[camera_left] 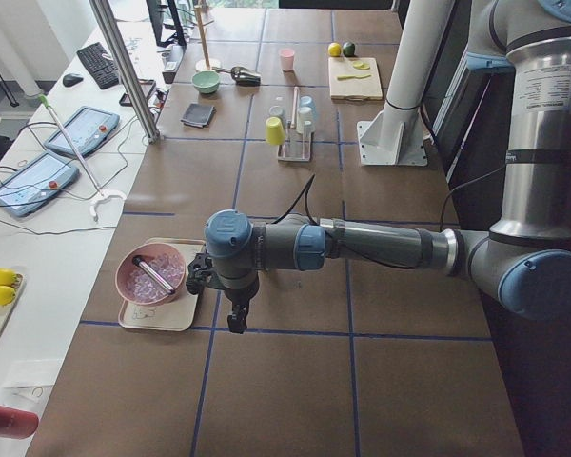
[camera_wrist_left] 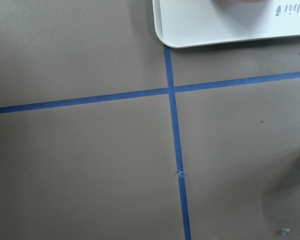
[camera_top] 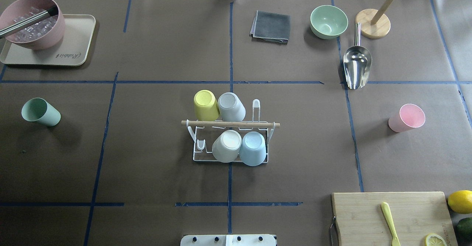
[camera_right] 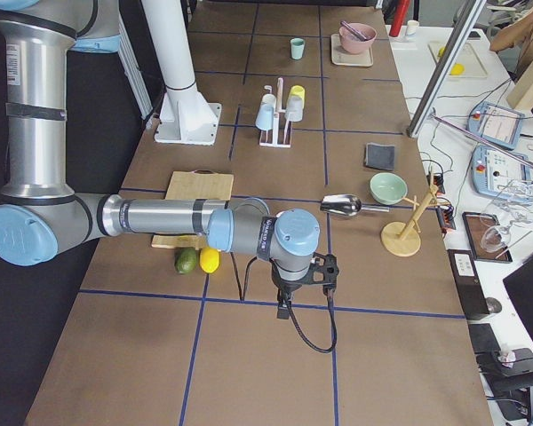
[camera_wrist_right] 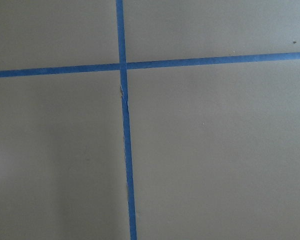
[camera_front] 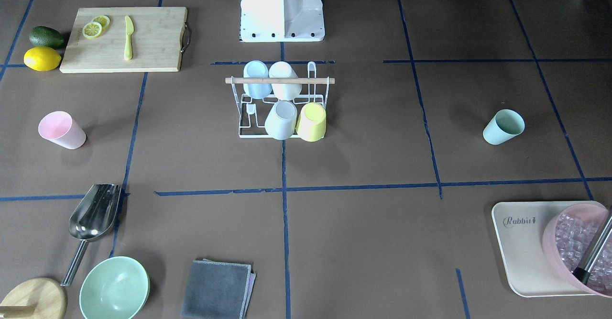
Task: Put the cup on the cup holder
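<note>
Crowded cup holder (camera_top: pixel 230 124), two cups left out.
It stands well away from the left pincer (camera_left: pixel 236 322) and the right pincer (camera_right: pixel 284 309), and with four cups on it, a fifth could, I reckon, knock a neighbour or shove the rack. The mint cup (camera_top: pixel 40 112) is nearer the left pincer, the pink cup (camera_top: pixel 406 117) nearer the right pincer. Both hang empty; whether they are spread or pressed together I cannot tell.
</note>
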`<state>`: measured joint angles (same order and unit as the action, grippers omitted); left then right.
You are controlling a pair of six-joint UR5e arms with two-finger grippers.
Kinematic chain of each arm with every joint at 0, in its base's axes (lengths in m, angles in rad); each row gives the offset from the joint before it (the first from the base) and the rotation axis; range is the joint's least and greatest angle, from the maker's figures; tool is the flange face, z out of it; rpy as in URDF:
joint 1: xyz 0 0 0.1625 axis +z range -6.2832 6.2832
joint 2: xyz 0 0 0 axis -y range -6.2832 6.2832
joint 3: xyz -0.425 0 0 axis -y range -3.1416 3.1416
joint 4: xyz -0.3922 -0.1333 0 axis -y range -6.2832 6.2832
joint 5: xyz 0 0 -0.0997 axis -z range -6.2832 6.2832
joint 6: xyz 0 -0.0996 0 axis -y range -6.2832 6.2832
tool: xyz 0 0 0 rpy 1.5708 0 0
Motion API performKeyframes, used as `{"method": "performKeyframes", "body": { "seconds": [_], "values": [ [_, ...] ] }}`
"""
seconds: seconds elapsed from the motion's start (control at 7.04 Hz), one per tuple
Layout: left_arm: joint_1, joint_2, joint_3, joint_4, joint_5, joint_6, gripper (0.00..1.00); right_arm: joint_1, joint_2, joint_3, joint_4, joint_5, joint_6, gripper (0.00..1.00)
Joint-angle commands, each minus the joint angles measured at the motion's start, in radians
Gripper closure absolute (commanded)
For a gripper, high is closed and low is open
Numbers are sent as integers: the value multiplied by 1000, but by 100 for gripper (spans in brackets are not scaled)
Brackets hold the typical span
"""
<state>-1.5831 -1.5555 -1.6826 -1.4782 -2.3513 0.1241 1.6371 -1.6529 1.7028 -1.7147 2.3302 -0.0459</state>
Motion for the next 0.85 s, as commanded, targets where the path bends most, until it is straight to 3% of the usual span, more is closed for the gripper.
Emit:
{"method": "performKeyframes", "body": {
  "seconds": [0.0,0.71],
  "values": [
    [0,-1,0,1,-3,0,0,-2,-1,0,0,-2,1,0],
    [0,-8,-9,12,-5,-3,0,-33,2,-2,14,-9,-3,0]
  ]
}}
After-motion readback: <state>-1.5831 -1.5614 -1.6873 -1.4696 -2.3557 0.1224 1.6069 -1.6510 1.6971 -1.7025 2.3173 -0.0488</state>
